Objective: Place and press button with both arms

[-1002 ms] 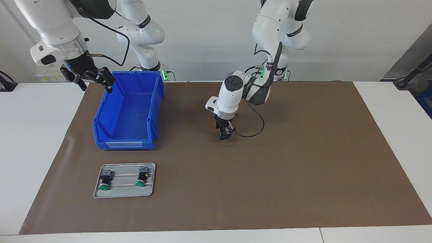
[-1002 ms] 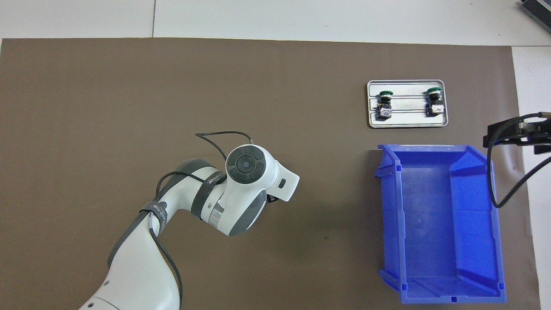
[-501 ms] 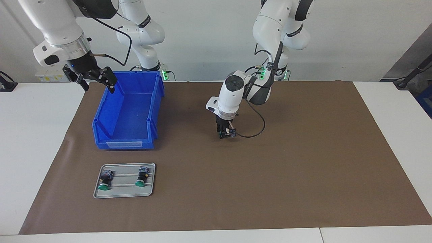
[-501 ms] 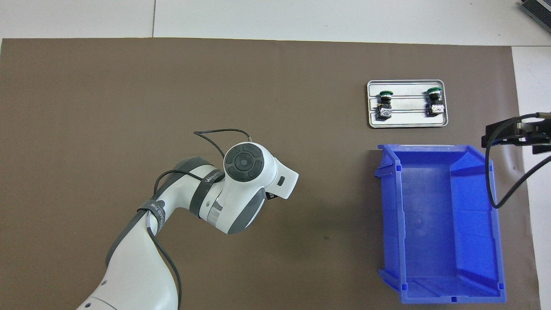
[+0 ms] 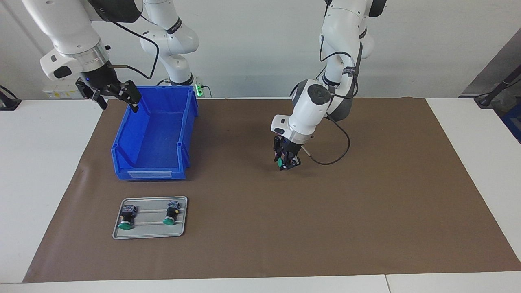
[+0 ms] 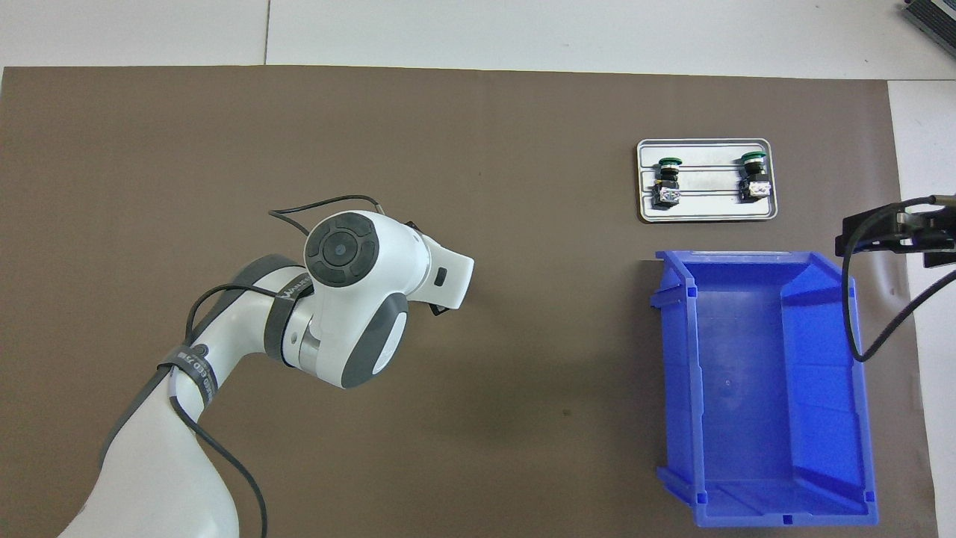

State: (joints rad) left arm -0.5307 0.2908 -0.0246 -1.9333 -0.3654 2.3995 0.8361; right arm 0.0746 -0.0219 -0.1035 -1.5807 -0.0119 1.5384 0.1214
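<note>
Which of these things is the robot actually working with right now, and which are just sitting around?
In use:
- button, gripped in the left hand above the brown mat
- right hand, open, waiting over the blue bin's rim

Lying about:
- grey tray with two spare buttons

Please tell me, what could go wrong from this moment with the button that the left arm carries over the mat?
1. The left pincer holds the button up in the air over the brown mat; a weak grip might drop it.
2. The button looks tilted, so it may tip over when set down.
3. The right pincer waits open by the blue bin and might clip its rim when moving.
</note>
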